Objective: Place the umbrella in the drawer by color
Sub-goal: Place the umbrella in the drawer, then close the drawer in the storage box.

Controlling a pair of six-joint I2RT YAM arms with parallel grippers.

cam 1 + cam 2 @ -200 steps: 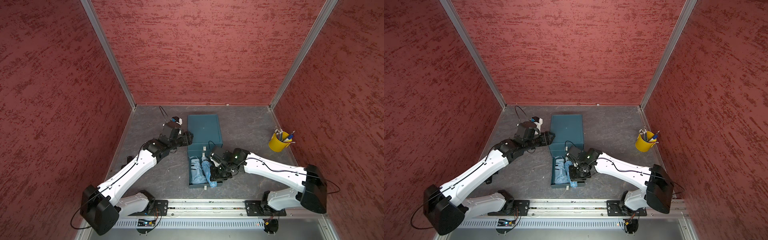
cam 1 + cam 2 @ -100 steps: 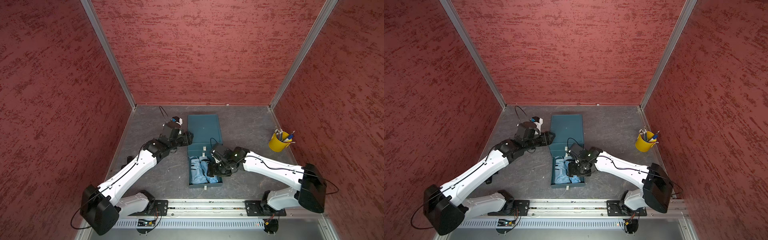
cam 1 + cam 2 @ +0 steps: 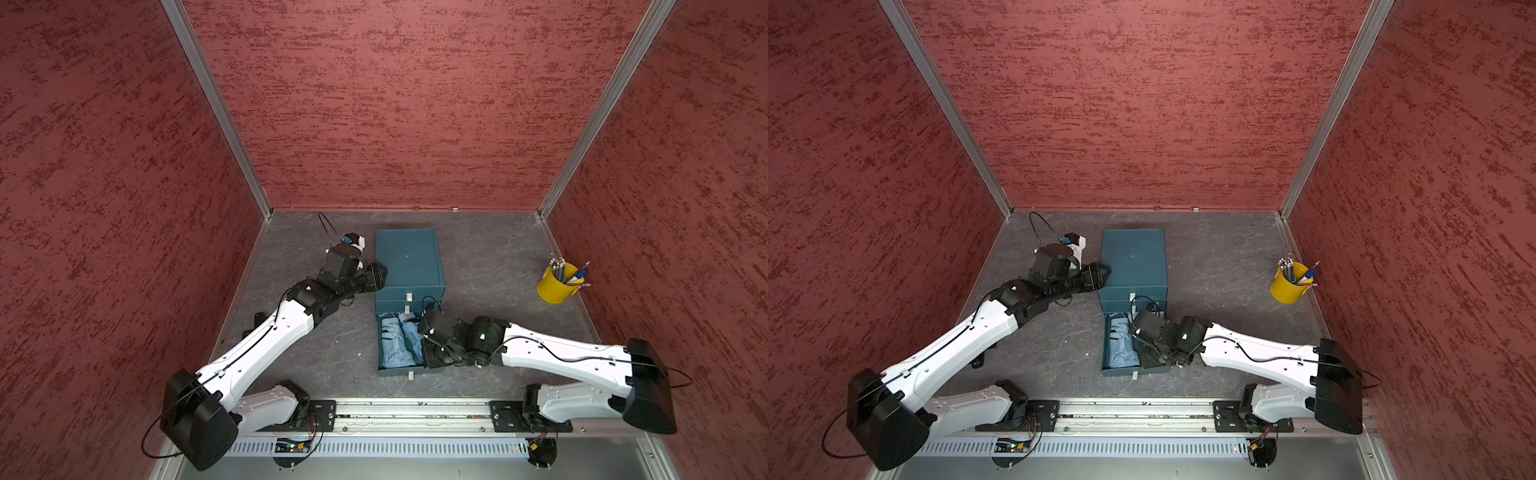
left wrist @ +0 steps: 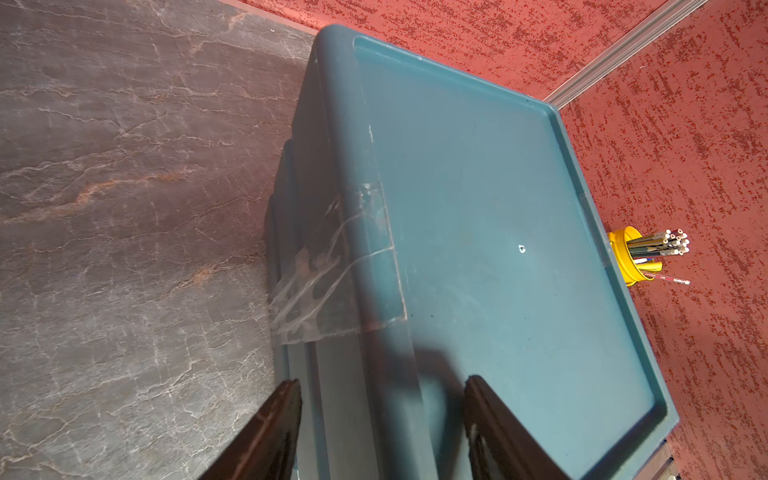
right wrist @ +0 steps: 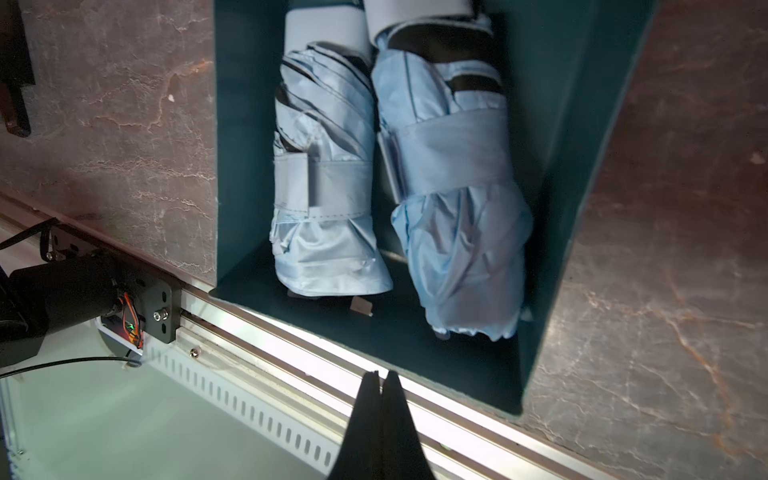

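Note:
A teal cabinet (image 3: 409, 259) stands mid-floor with its bottom drawer (image 3: 401, 372) pulled out toward the front rail. Two light blue folded umbrellas (image 5: 328, 187) (image 5: 457, 187) lie side by side inside it, each strapped shut. They also show in a top view (image 3: 1121, 343). My right gripper (image 5: 381, 374) hovers over the drawer's front right part, shut and holding nothing. My left gripper (image 4: 382, 380) stands open astride the cabinet's upper left edge (image 4: 365, 249), one finger beside the side wall and one over the top.
A yellow cup of pencils (image 3: 557, 284) stands at the right wall. The metal base rail (image 3: 415, 415) runs just in front of the open drawer. Clear tape (image 4: 328, 282) sticks to the cabinet's left side. Red walls close in three sides.
The right gripper let go of the second umbrella, which now lies fully inside the drawer, then drew back and shut empty. The left arm has not moved.

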